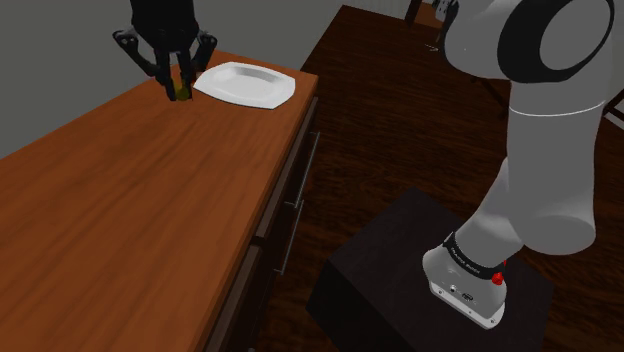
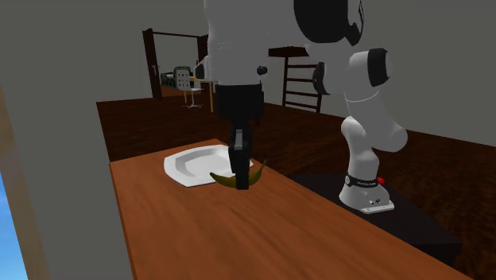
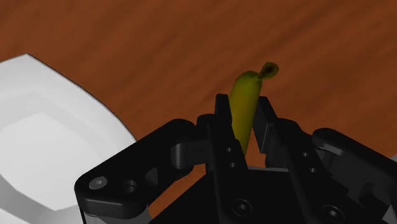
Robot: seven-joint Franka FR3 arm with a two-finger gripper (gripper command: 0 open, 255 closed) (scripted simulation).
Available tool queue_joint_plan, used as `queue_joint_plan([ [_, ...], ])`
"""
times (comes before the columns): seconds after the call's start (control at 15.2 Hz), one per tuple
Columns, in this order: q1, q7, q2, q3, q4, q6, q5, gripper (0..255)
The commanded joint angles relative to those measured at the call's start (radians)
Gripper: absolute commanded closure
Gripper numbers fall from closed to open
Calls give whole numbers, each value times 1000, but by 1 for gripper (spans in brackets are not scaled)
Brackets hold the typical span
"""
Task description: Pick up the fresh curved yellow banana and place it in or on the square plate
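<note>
**A:** Status on the pick?

**B:** Shoulder view, left to right; gripper (image 1: 180, 88) points straight down at the far end of the wooden cabinet top (image 1: 130, 200); fingers (image 3: 224, 127) closed on the banana (image 1: 181, 96), clasping it about mid-length, stem end poking out past the tips; banana sits low, on the wood or barely off it, can't tell which; white square plate (image 1: 250, 85) just beside it on the right, not touching.

**A:** How to run the step?

**B:** My read: grip is made, lift comes next; go straight up first so both ends clear the plate rim; then a short traverse right to over the plate's middle; lower before release, don't drop; banana is curved and pinched at one narrow spot, so it may swing in the grip; move slow, keep the wrist level.

**A:** Arm pose?

**B:** Further right; white Franka arm (image 1: 545, 150) rises from the dark stand (image 1: 400, 250) at lower right, bends over and reaches up-left to the cabinet; hand vertical; second exterior view agrees, wrist plumb, fingers astride the banana's lowest part.
</note>
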Motion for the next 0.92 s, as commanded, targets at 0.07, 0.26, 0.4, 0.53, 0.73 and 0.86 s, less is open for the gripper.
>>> queue_joint_plan([
  [0.07,20,-3,25,-3,85,-59,-10,255],
  [0.26,-26,-42,-5,-6,50,-54,4,255],
  [0.4,-76,-81,-37,-9,-1,-34,19,255],
  [0.53,-121,-122,-62,-15,-40,-19,32,255],
  [0.73,-183,-185,-88,-25,-80,-5,47,255],
  [0.86,-220,-227,-99,-34,-96,1,55,255],
])
